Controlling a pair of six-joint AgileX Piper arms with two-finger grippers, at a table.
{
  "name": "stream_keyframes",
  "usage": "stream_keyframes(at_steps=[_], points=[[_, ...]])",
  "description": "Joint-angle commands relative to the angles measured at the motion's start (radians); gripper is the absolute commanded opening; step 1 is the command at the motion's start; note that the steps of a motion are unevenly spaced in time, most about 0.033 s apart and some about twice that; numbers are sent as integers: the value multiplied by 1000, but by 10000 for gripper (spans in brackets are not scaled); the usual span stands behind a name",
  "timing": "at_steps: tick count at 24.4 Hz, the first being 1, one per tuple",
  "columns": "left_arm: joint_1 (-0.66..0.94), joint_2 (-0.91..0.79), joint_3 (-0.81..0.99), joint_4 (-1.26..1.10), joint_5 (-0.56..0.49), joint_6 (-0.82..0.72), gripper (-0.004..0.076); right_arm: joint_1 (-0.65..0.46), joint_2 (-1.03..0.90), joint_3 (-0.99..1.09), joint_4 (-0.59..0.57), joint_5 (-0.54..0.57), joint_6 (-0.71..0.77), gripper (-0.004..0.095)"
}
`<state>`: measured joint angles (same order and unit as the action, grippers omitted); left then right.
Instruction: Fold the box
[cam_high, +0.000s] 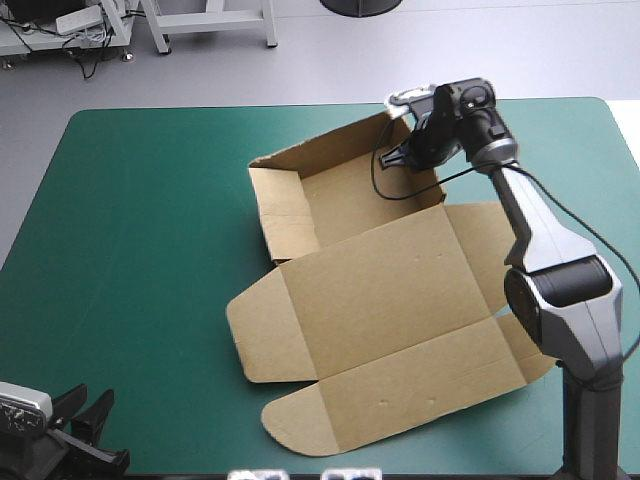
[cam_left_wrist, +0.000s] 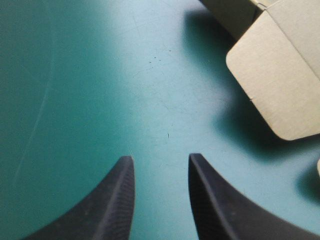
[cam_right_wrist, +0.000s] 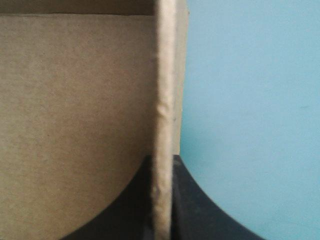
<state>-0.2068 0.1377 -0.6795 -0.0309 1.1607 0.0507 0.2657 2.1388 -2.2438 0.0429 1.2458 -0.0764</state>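
The brown box lies mid-table. Its far part forms a tray with raised walls, while the lid panel and rounded flaps lie flat toward the near edge. My right gripper is at the tray's far right wall, shut on that wall. In the right wrist view the wall's edge runs straight between the black fingers, tray floor on one side and teal-green cover on the other. My left gripper hovers open at the table's near left corner. Ahead of it lies a rounded box flap.
The teal-green cover stretches bare from the box to the table's left edge. The right arm stands over the box's right side flap. The tray's far wall is close to the table's far edge.
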Motion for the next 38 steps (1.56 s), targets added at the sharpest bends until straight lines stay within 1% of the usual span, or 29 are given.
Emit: stream_keyframes(at_steps=[1, 4, 9, 12, 15, 18, 21, 22, 23, 24, 26, 28, 31, 32, 34, 35, 36, 37, 38], points=[[-1, 19, -19, 4, -99, -5, 257, -65, -188, -68, -84, 9, 1, -9], [-1, 19, -19, 10, -125, 3, 257, -185, -272, -68, -81, 9, 9, -9], [-1, 19, -19, 31, -144, 10, 257, -449, -382, -22, -16, 9, 20, -7], [-1, 19, -19, 51, -155, 10, 257, -618, -411, 76, 40, 9, 20, -7], [-1, 19, -19, 51, -169, 10, 257, -780, -413, 204, 161, 9, -9, -7], [-1, 21, -19, 53, -195, 25, 257, -870, -411, 362, 218, -24, -53, -6], [-1, 21, -19, 53, -204, 68, 257, -899, -411, 538, 206, -94, -99, -7], [-1, 21, -19, 53, -204, 77, 257, -899, -411, 644, 187, -154, -123, -7], [-1, 21, -19, 53, -204, 77, 257, -894, -410, 701, 187, -192, -134, -7], [-1, 21, -19, 53, -204, 77, 257, -895, -410, 802, 212, -270, -154, -7], [-1, 21, -19, 53, -206, 77, 257, -895, -409, 933, 256, -369, -201, -7], [-1, 21, -19, 49, -210, 77, 257, -895, -409, 1011, 280, -434, -252, -7], [-1, 21, -19, 49, -215, 77, 257, -895, -409, 1011, 261, -448, -293, 7], [-1, 21, -19, 47, -222, 77, 257, -895, -409, 1002, 263, -442, -306, 40], [-1, 21, -19, 45, -226, 77, 257, -895, -409, 973, 262, -410, -360, 173], [-1, 21, -19, 45, -226, 77, 257, -895, -409, 948, 262, -383, -386, 277], [-1, 21, -19, 45, -224, 77, 257, -895, -409, 923, 260, -361, -388, 357], [-1, 21, -19, 45, -224, 77, 257, -895, -411, 896, 265, -338, -388, 403], [-1, 21, -19, 45, -224, 77, 257, -895, -411, 873, 269, -319, -388, 412]])
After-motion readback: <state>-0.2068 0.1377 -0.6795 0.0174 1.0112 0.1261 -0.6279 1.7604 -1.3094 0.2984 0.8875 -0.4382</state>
